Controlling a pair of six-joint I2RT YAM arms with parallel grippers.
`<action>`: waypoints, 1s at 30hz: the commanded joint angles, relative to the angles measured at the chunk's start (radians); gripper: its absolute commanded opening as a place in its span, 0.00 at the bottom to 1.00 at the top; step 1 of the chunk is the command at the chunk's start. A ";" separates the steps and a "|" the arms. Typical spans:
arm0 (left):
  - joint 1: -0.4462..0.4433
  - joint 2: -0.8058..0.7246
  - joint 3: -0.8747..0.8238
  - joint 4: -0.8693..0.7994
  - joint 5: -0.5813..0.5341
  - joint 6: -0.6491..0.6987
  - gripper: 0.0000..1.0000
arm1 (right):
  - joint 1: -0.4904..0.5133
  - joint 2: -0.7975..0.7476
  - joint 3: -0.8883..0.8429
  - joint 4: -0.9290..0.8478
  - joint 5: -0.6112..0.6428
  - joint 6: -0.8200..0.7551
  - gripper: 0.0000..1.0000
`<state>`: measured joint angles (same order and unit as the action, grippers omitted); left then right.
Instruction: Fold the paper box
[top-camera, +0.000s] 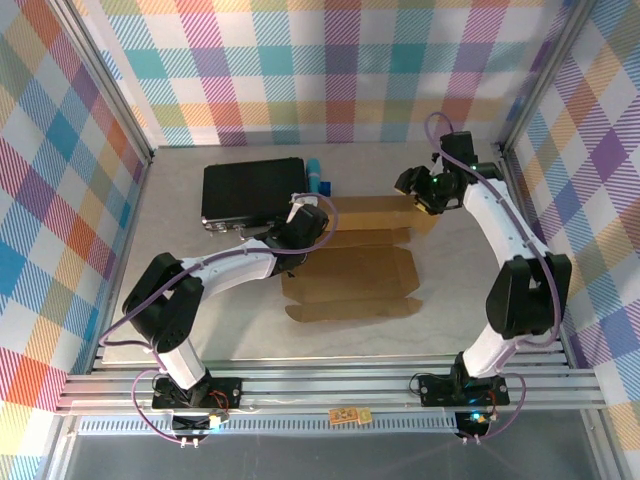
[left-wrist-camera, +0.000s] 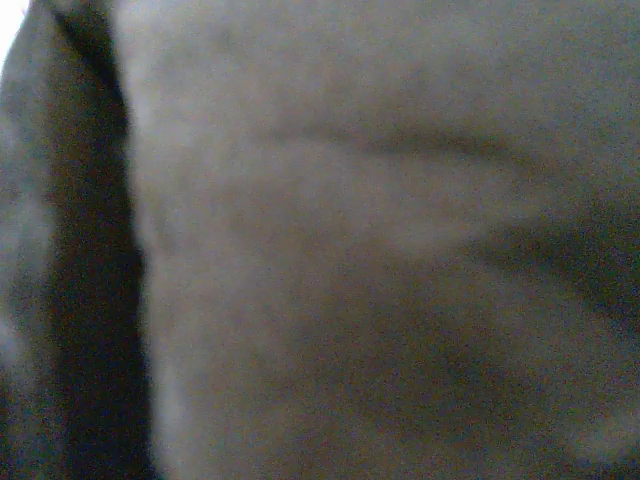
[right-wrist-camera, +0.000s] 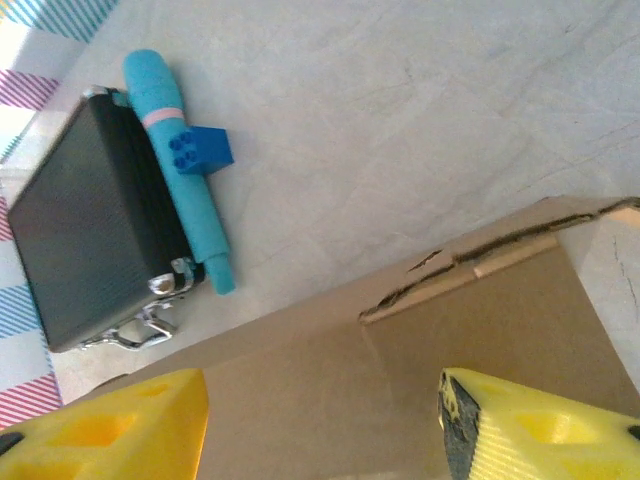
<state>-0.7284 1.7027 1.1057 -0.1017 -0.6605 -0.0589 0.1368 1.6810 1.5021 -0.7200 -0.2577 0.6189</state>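
The paper box (top-camera: 360, 275) lies opened out flat in the middle of the table, a brown cardboard sheet with flaps on several sides. My left gripper (top-camera: 303, 222) is raised above the table at the sheet's far left corner, its fingers hidden under the wrist. A blurred brown-grey surface (left-wrist-camera: 380, 260) sits right against the left wrist camera. My right gripper (top-camera: 424, 190) hovers over the sheet's far right flap. In the right wrist view its yellow fingers (right-wrist-camera: 520, 430) stand well apart above the cardboard (right-wrist-camera: 330, 350), holding nothing.
A black case (top-camera: 252, 192) lies at the back left, seen also as the black case (right-wrist-camera: 90, 230) in the right wrist view. A teal marker (right-wrist-camera: 180, 170) and a small blue brick (right-wrist-camera: 202, 150) lie beside it. Checked walls and metal posts ring the table.
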 joint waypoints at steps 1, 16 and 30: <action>0.017 0.018 0.036 -0.003 0.010 0.002 0.00 | -0.005 -0.003 -0.011 -0.009 -0.038 -0.028 0.64; 0.046 0.058 0.113 -0.076 0.085 -0.064 0.00 | -0.020 -0.025 -0.046 0.096 -0.171 0.081 0.35; 0.082 0.031 0.180 -0.165 0.201 -0.183 0.00 | -0.055 -0.021 0.041 0.212 -0.238 0.327 0.00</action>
<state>-0.6552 1.7550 1.2381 -0.2440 -0.5087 -0.1967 0.0841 1.6917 1.4788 -0.5411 -0.4507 0.8700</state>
